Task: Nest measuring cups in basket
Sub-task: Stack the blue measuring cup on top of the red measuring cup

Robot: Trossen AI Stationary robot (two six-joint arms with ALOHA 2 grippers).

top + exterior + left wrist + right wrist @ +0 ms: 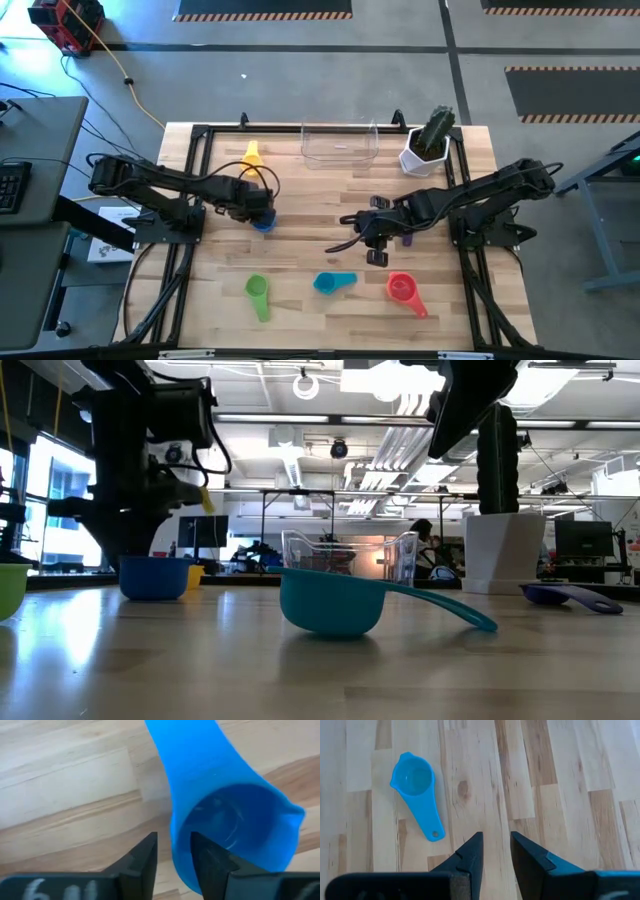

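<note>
Blue cup is found on the table at the left side, roughly 9 o'clock from table centre, with the yellow cup just past it toward 12. In the left wrist view the rim wall of the blue cup is straddled by the left gripper: one finger is seen outside the bowl, the other over its inside, a narrow gap is left, and a firm pinch cannot be confirmed. The cup is not lifted; in the low view it is seen resting on the wood. Step in hand is judged to be the grasp of the blue cup, none being nested so far. The basket is seen empty at 12 o'clock on the far edge, beside the cactus pot. Next, closure on the rim, a lift, and a carry toward 1 o'clock to the basket would be called for. The left arm is stretched in low from 9 o'clock, wrist pitched down. The right gripper is held above bare table near centre, narrowly parted, nothing held, with the teal cup in sight. Green cup and red cup are left at 6 o'clock, purple cup near the right arm.
</note>
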